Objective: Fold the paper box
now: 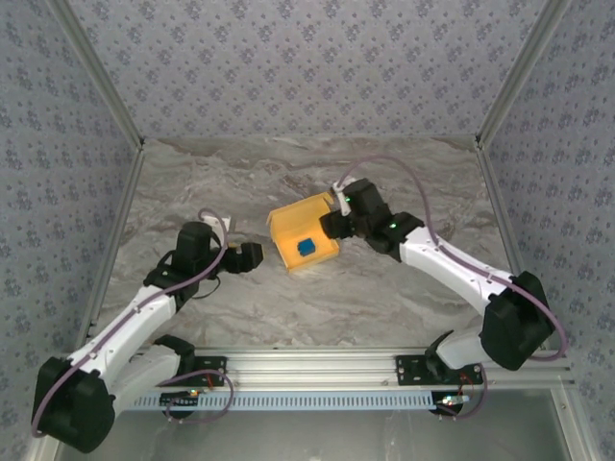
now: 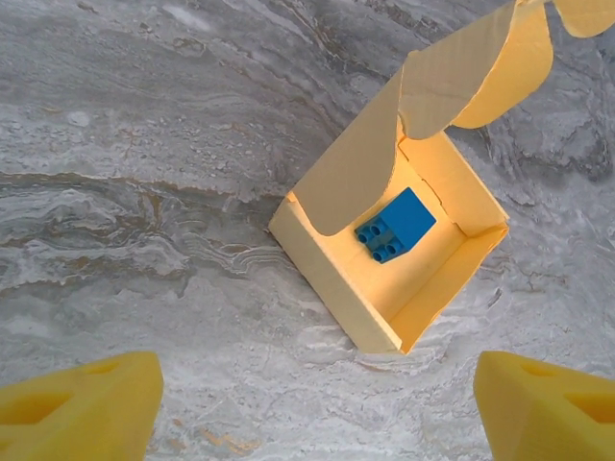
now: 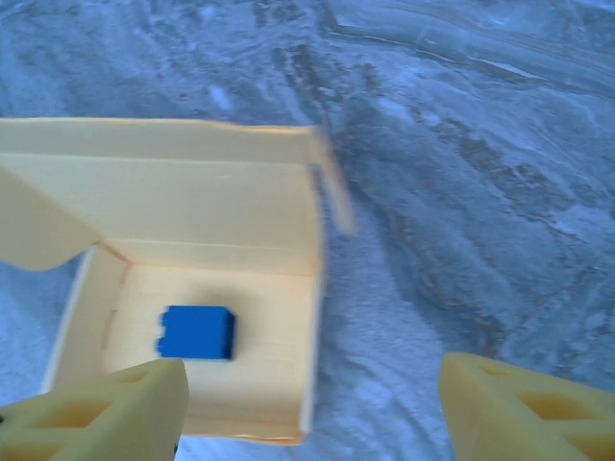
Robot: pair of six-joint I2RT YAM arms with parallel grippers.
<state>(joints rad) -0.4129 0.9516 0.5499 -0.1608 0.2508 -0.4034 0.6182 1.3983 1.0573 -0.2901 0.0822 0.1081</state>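
Paper box [image 2: 432,288] open-topped, blue toy brick [image 2: 396,224] inside | ahead of left gripper [image 2: 312,399], fingers spread | right gripper [image 3: 312,403] spread, box just ahead, toward its left finger

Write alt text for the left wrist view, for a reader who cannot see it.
An open yellow-orange paper box sits on a grey marbled table with a small blue brick inside, its lid flap raised and curling. The left gripper hangs open short of it, yellow fingertips at the bottom corners.

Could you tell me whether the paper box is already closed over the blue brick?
No, the paper box stands open, with the blue brick visible inside.
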